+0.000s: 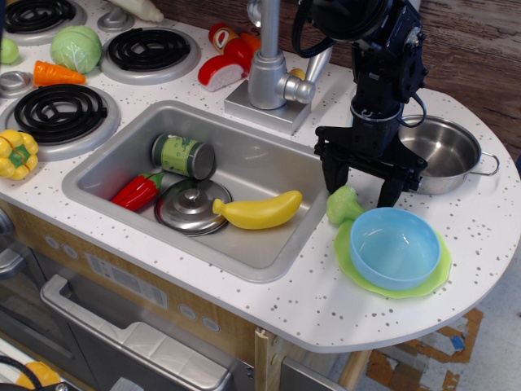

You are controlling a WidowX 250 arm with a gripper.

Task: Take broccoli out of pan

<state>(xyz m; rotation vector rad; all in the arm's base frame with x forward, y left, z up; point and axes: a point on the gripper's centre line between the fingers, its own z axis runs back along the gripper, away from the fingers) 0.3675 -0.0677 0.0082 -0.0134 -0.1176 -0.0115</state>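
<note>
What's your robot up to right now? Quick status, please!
Gripper open, fingers spread. Broccoli out of pan, on counter beside blue bowl. Nothing in the way.

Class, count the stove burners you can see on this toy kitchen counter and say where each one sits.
3. One burner is behind the sink, one is left of the sink, and one is cut off at the top left corner. Others may lie out of frame.

- The pan (440,152) is polished steel, mirror-bright inside.
- The broccoli (343,204) looks like matt light-green plastic with a bumpy head.
- The counter (480,236) is smooth white with dark speckles.
- The sink (269,175) is dull grey with a satin finish.
- The lid (189,206) is shiny metal.
- The blue bowl (396,247) is glossy plastic.
- The banana (258,210) is smooth yellow plastic.
- The gripper (364,182) has matt black fingers (333,173).
</note>
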